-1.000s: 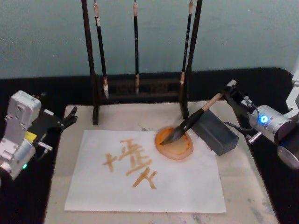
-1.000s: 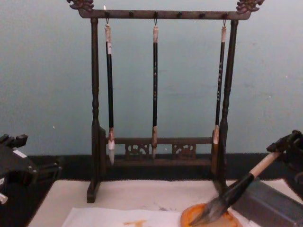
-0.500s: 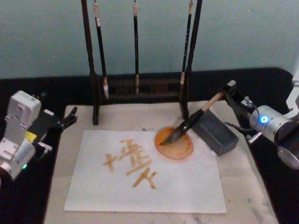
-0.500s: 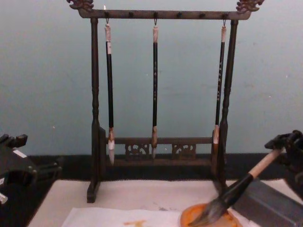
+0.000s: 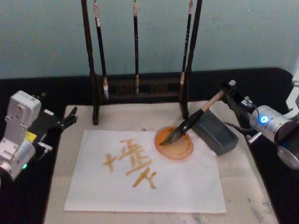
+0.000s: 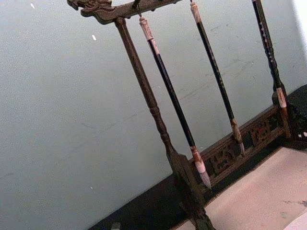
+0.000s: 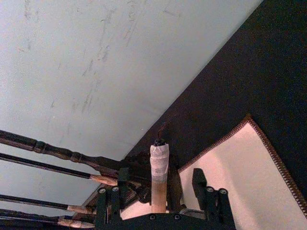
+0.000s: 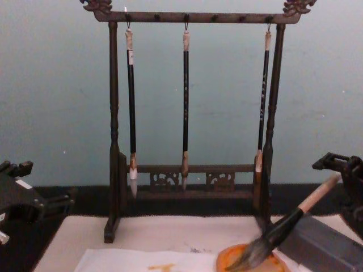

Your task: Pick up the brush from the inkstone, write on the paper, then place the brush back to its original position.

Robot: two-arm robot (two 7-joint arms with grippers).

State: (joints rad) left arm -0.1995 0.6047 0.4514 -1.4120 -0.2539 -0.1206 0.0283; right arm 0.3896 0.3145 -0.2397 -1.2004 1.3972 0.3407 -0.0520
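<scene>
Since the right gripper (image 5: 228,91) stands wide, clear of the thick tan-and-black calligraphy brush (image 5: 193,119), release looks done. Tuft lies in the round orange inkstone dish (image 5: 186,150) at the white paper sheet's (image 5: 187,186) corner. Withdraw straight along the handle, no sideways nudge. Left gripper (image 5: 69,117) parked far left.

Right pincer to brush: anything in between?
Nothing visible. The right pincer is open around the brush's upper handle, a gap on each side. The tuft lies in the inkstone; the grey block sits beneath the handle, not between them.
</scene>
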